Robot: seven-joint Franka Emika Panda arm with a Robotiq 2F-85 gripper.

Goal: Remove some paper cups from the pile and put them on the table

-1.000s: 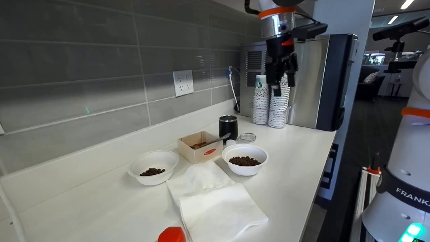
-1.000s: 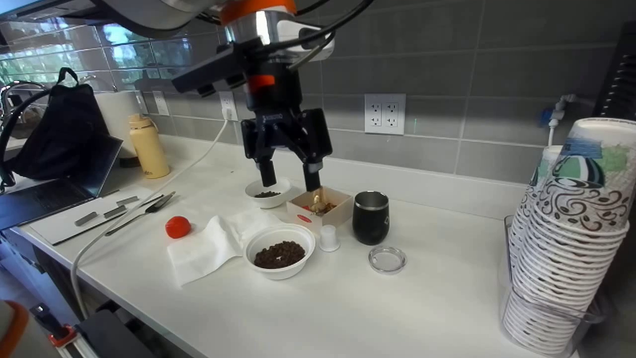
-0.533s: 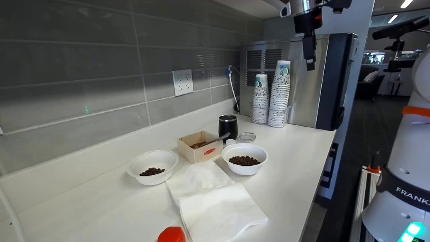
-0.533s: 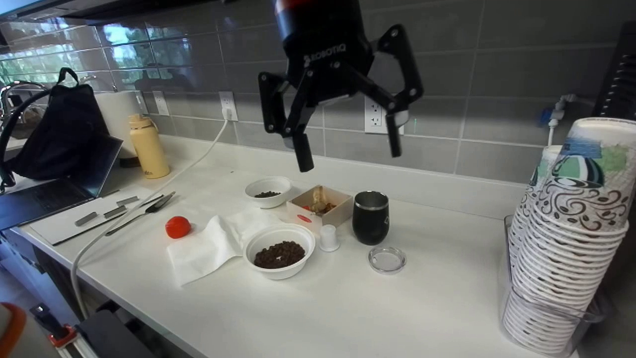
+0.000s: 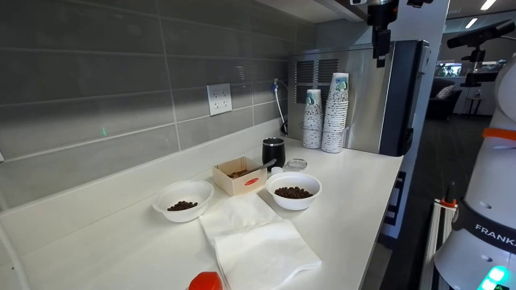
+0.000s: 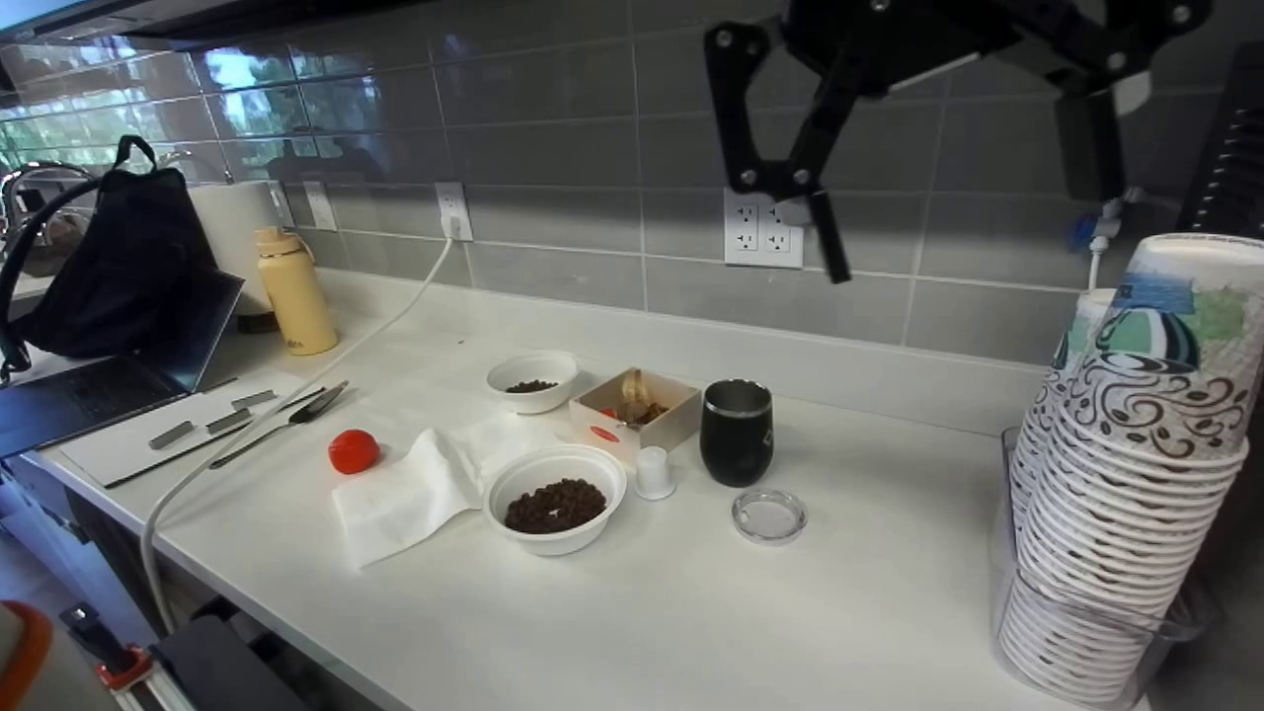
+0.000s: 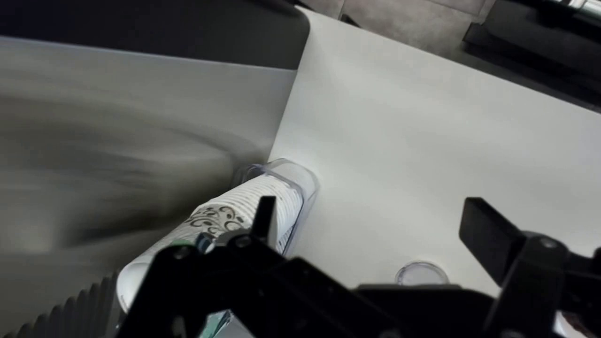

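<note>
The light is cool and uneven. In an exterior view the table (image 5: 133,245) is pale and bright, the tiles (image 5: 92,76) above it dim with a soft band of sheen; ceiling lights (image 5: 488,5) glare over the dark room (image 5: 463,129) beyond, and green lamps (image 5: 498,275) bloom nearly to white. In an exterior view, bluish reflections (image 6: 232,67) shine on the tiles at upper left, the backpack (image 6: 118,262) sinks almost to black, shadows under the bowls (image 6: 553,543) are faint, and the lower right corner is murky. The wrist view is dimmer and softer: the steel machine (image 7: 117,117) carries smeared reflections and a dark patch (image 7: 141,227); the gripper (image 7: 368,211) is near-black, much detail lost.
</note>
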